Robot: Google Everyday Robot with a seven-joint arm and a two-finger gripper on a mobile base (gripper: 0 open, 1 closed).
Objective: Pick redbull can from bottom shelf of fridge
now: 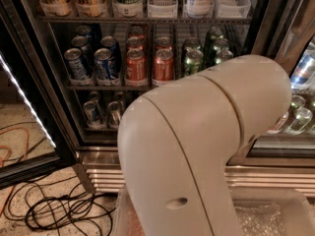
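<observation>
The fridge stands open in front of me, with a ribbed steel base. On the bottom shelf, at the left, stand two slim silver-topped cans; the redbull can is the left one, with a second one beside it. My beige arm fills the middle of the view and hides the rest of the bottom shelf. The gripper is out of sight behind the arm, somewhere toward the fridge.
The shelf above holds blue cans, orange cans and green cans. The open door with a white light strip is at the left. Black and orange cables lie on the floor. A second cooler with cans is at the right.
</observation>
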